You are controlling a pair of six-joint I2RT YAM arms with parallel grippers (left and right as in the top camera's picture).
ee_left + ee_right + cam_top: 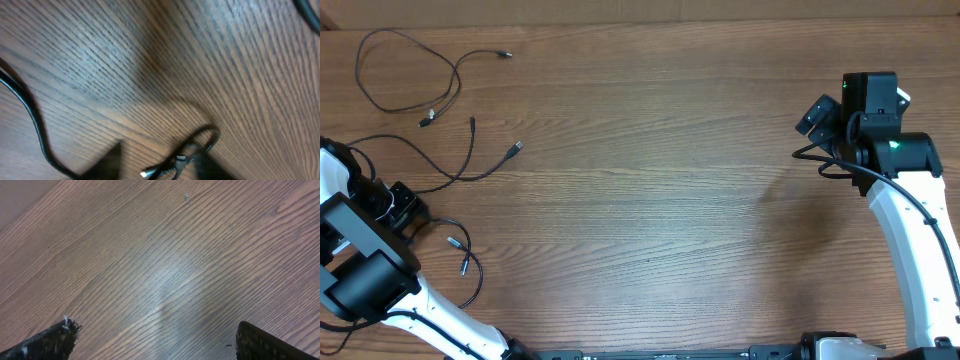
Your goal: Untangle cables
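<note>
Left gripper [162,172] low over the table [660,200] at its near left corner. Its two dark fingers [111,162] show partly apart at the bottom of the left wrist view. The near cable [216,135] curls in a small loop right at the fingers, and its metal plug [145,174] lies in the gap between them. Cannot tell if the fingers are clamped on it or just around it

A second black cord [34,117] runs down the left side of that view, apart from the fingers. Cannot tell which cable it is

From overhead, the near cable comes out just right of the left gripper, loops, and trails toward the near edge beside the left arm. The middle cable [515,148] lies a bit farther up: a long curve from the left edge, both plug ends pointing up and right, near each other. The far cable [426,119] is an open loop in the far left corner, one end near the middle cable's ends, the other out to the right. The three cables look separate from above, all in the left third of the table

Right gripper [155,335] wide apart, holding nothing, bare wood between the fingers. It sits at the right side, well apart from all the cables

Whole centre and right of the table is bare wood, lots of open room. The far edge runs along the top of the overhead view, close behind the far cable
</note>
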